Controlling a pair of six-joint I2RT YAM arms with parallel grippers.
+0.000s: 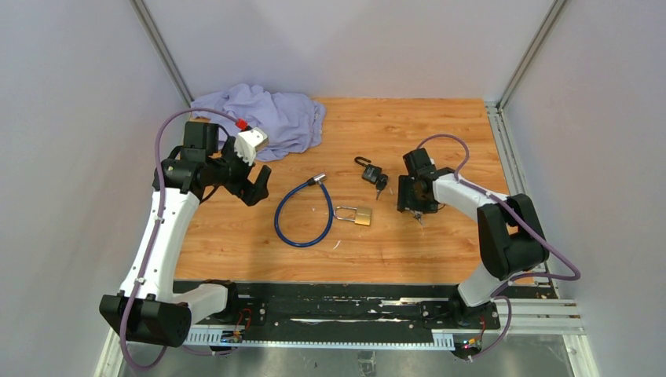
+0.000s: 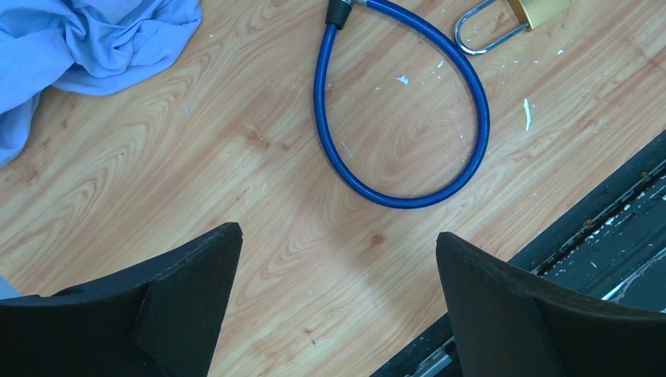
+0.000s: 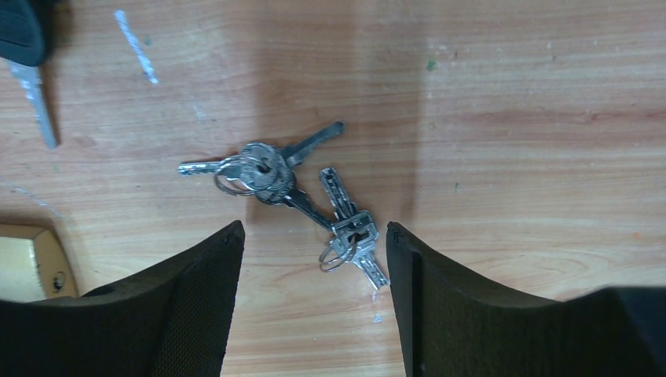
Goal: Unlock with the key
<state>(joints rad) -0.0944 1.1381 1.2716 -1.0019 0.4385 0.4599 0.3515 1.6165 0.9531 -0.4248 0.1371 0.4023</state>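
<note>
Rightward of the brass padlock (image 1: 355,214), two key bunches (image 3: 267,177) lie on the counter (image 3: 510,118) beneath the right tool (image 3: 314,228), jaws apart, gripping nothing; the left tool (image 2: 338,236), jaws wide and empty, hangs near the blue cable lock (image 2: 400,118).

Blue cable lock (image 2: 408,202), brass padlock (image 1: 362,215), lilac cloth (image 1: 271,118).

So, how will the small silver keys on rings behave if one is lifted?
The small silver keys would likely dangle and swing, being only loosely linked. Lying flat on the smooth wooden table, they may slide away from the black fingers.
</note>
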